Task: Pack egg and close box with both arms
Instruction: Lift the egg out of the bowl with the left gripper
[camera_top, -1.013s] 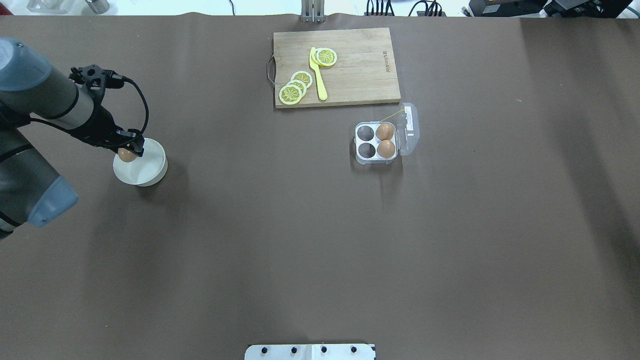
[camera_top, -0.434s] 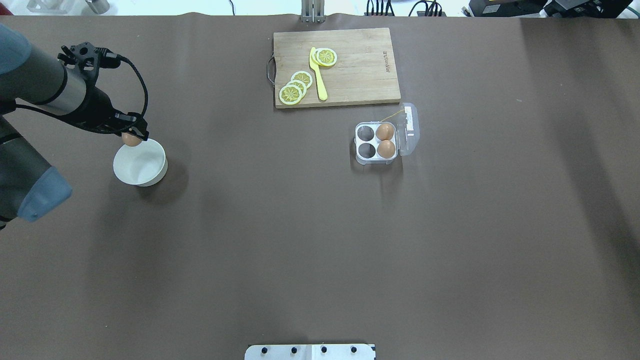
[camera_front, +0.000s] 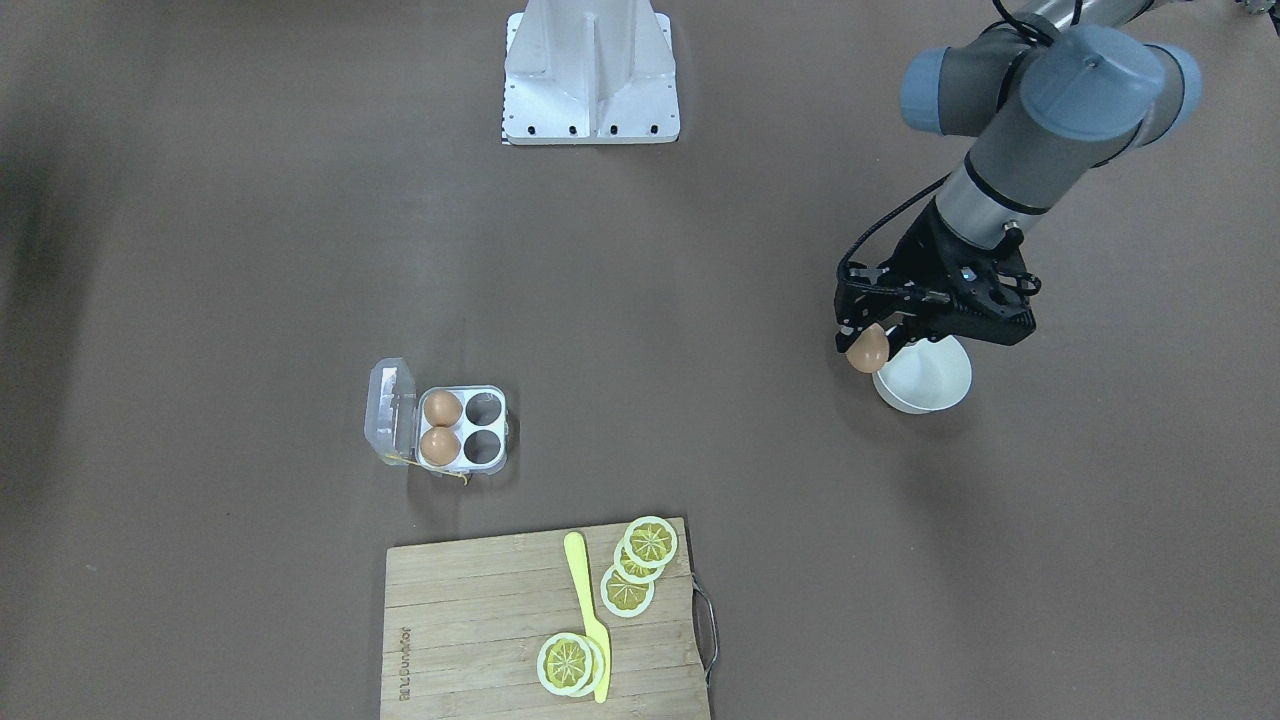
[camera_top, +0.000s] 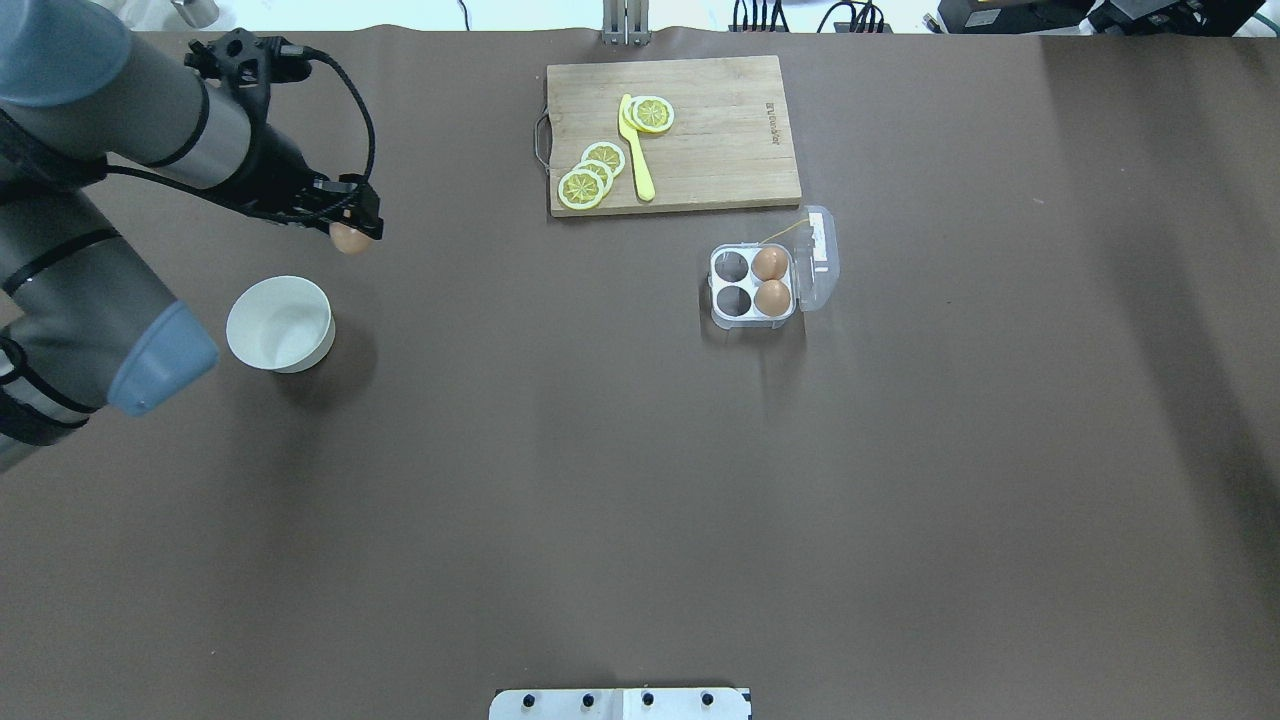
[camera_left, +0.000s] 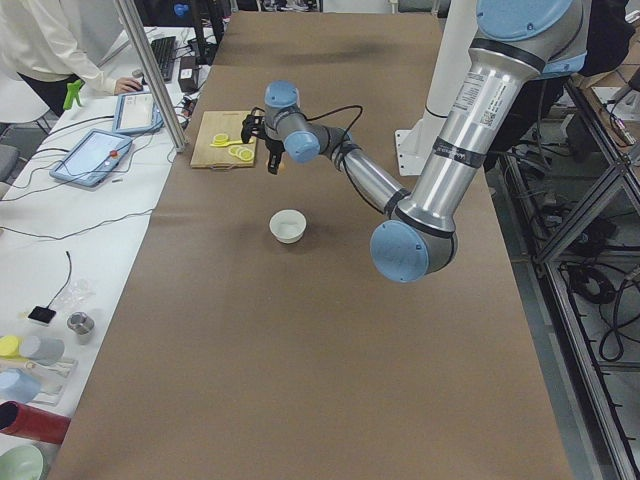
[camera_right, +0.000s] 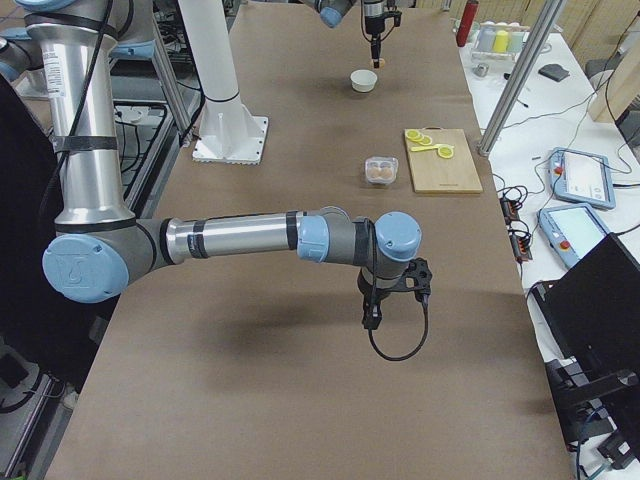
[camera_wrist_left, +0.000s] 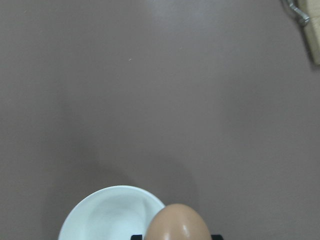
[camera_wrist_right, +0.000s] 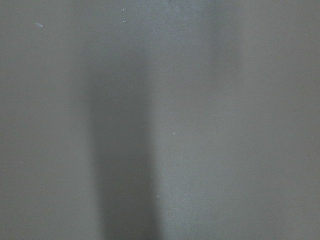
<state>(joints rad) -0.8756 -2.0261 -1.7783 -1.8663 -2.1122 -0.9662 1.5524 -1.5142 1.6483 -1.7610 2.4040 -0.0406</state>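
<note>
My left gripper (camera_top: 352, 230) is shut on a tan-brown egg (camera_top: 348, 241) and holds it in the air beyond the white bowl (camera_top: 280, 325), toward the box. The egg also shows in the front view (camera_front: 868, 352) and at the bottom of the left wrist view (camera_wrist_left: 180, 223). The clear egg box (camera_top: 714, 284) sits open mid-table with its lid (camera_top: 820, 255) folded to the right. Two eggs (camera_top: 770, 281) fill its right cells; its two left cells are empty. My right gripper (camera_right: 371, 318) shows only in the exterior right view, far from the box; it is empty, but I cannot tell whether it is open or closed.
A wooden cutting board (camera_top: 720, 130) with lemon slices (camera_top: 592, 176) and a yellow knife (camera_top: 636, 150) lies just behind the box. The white bowl (camera_front: 925, 378) is empty. The white robot base (camera_front: 590, 70) stands at the near table edge.
My left gripper has lifted the egg out of the white bowl and carried it up and to the right, away from the bowl. The box has not moved.
</note>
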